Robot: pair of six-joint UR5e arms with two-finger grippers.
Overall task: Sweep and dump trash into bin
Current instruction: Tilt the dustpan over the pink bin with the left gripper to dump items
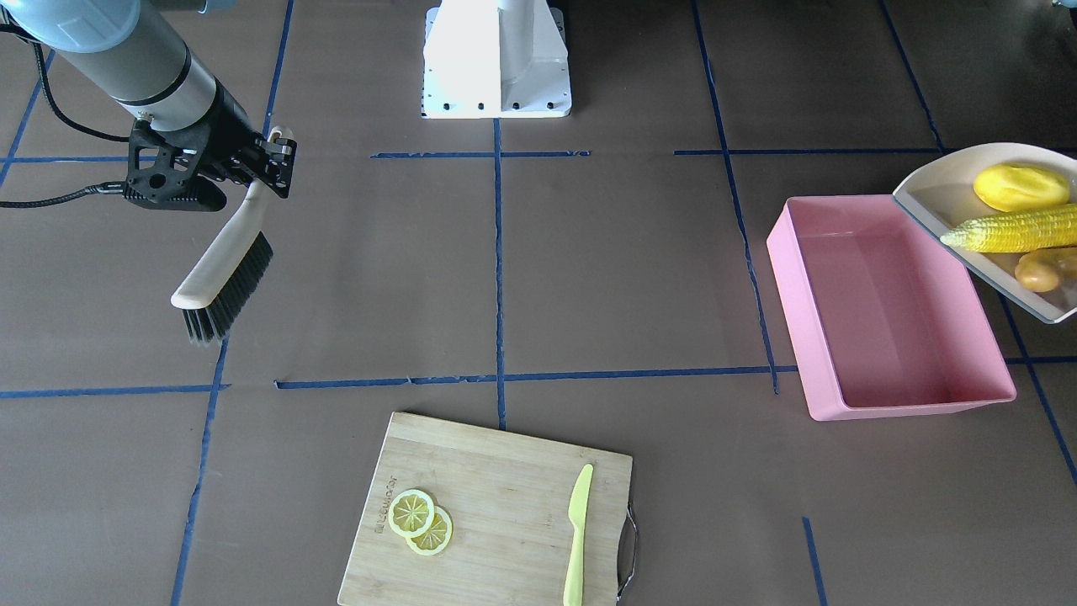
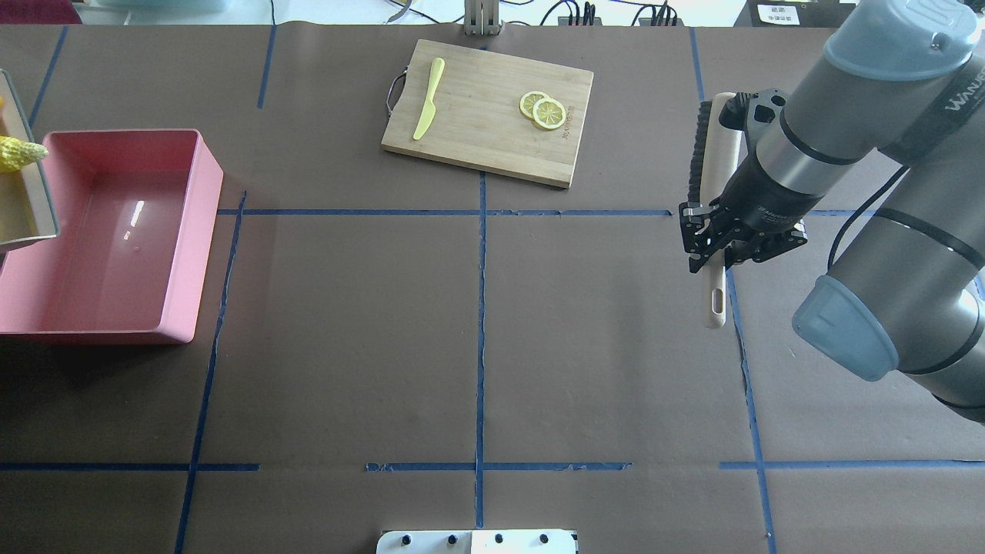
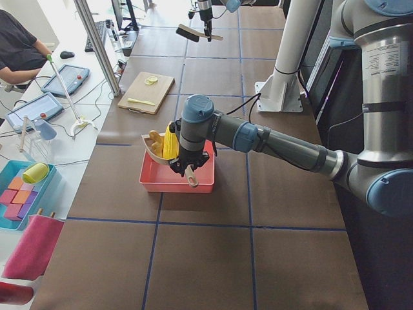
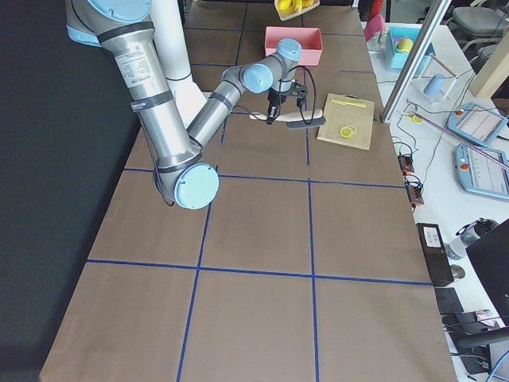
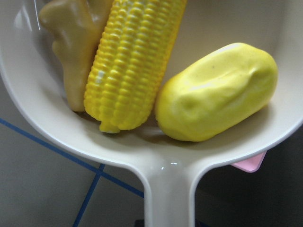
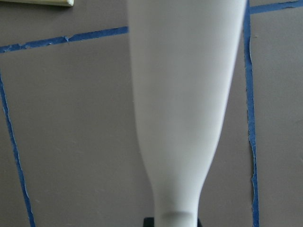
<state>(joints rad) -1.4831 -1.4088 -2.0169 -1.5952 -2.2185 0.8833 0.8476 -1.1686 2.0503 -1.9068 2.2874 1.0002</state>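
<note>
Corn cob [image 1: 1010, 229] between lumpy vegetable [image 1: 1021, 187] and ginger root [image 1: 1039, 271] in the dustpan [image 1: 930, 189], dustpan over the bin's [image 1: 791, 311] left wall, bin on the table's [image 1: 589, 278] left, cutting board [image 1: 505, 505] far centre, knife [image 1: 577, 534] on its left, overlapping lemon slices [image 1: 421, 520] on its right, brush [image 1: 223, 265] above the table's right.

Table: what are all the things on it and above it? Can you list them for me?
corn cob: 1, yellow, in the dustpan
lumpy vegetable: 1, yellow, in the dustpan
ginger root: 1, tan, in the dustpan
dustpan: 1, cream, held up at the bin's edge
bin: 1, pink, on the table, nothing inside
brush: 1, cream with black bristles, in the air
cutting board: 1, wooden, on the table
lemon slices: 2, yellow, overlapping on the cutting board
knife: 1, light green, on the cutting board
right hand: 1, black, shut on the brush's handle
left hand: 1, black, shut on the dustpan's handle
</note>
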